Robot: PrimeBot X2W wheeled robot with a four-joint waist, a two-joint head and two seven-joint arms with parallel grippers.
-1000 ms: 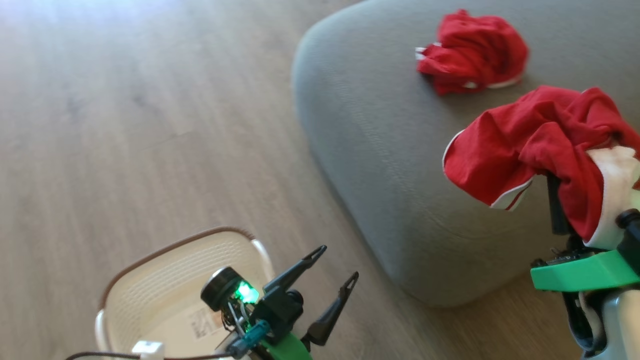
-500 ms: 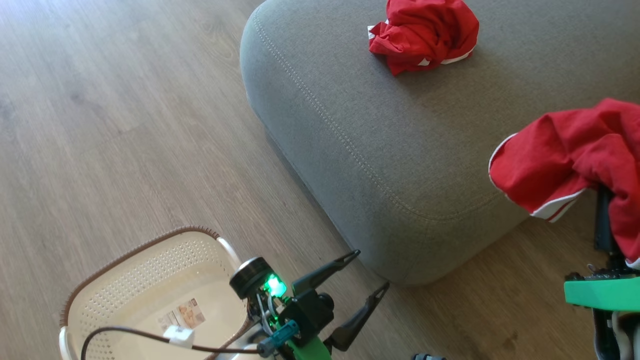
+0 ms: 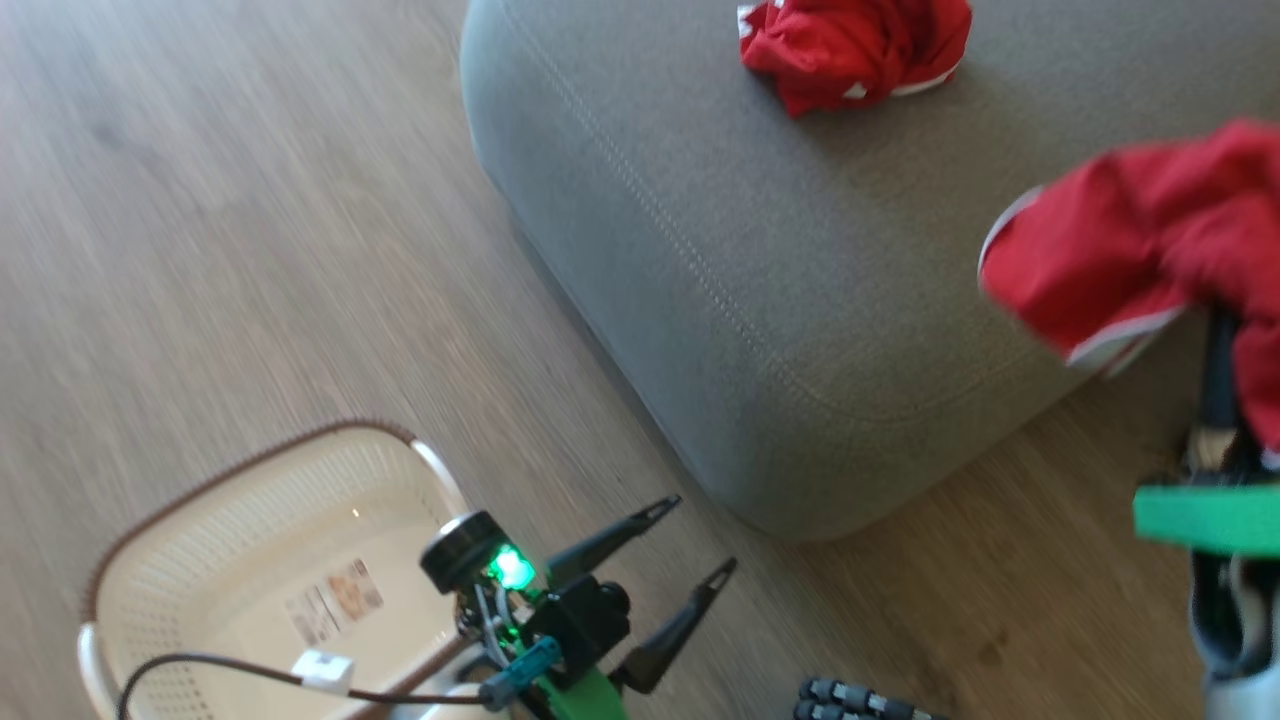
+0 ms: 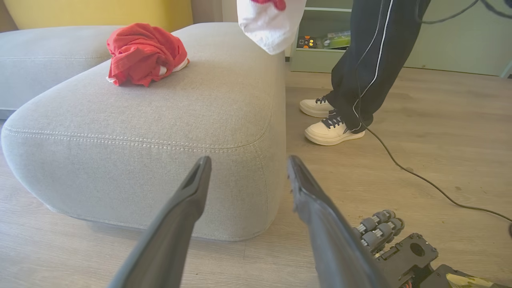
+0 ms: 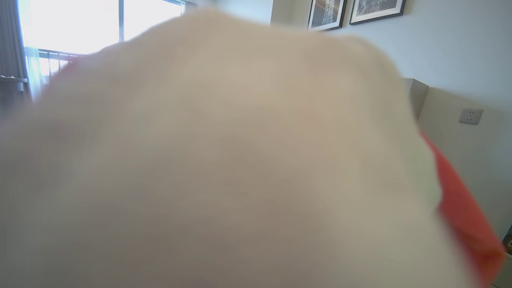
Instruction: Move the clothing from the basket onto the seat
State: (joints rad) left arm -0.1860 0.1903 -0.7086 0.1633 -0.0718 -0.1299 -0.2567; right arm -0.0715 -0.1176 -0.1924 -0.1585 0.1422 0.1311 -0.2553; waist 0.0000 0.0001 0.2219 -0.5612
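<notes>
A grey upholstered seat [image 3: 800, 300] is shown from above on a wooden floor [image 3: 250, 200], with one crumpled red garment [image 3: 855, 45] already laid on top, towards its far side. A second red garment [image 3: 1120, 240], edged in white, is held aloft near the seat's edge by the right gripper [image 3: 1222, 330]. Its fingertips are buried in the cloth and are judged to be clamped on it, since the fabric hangs bunched from them. The height is probably meant to clear the cushion's side. The left gripper [image 3: 700, 535] is held idle beside the basket [image 3: 250, 455], its fingers spread wide with nothing between them. The basket is seen emptied down to its label [image 3: 335, 600]. A person's legs [image 4: 360, 60] are seen beside the seat.
</notes>
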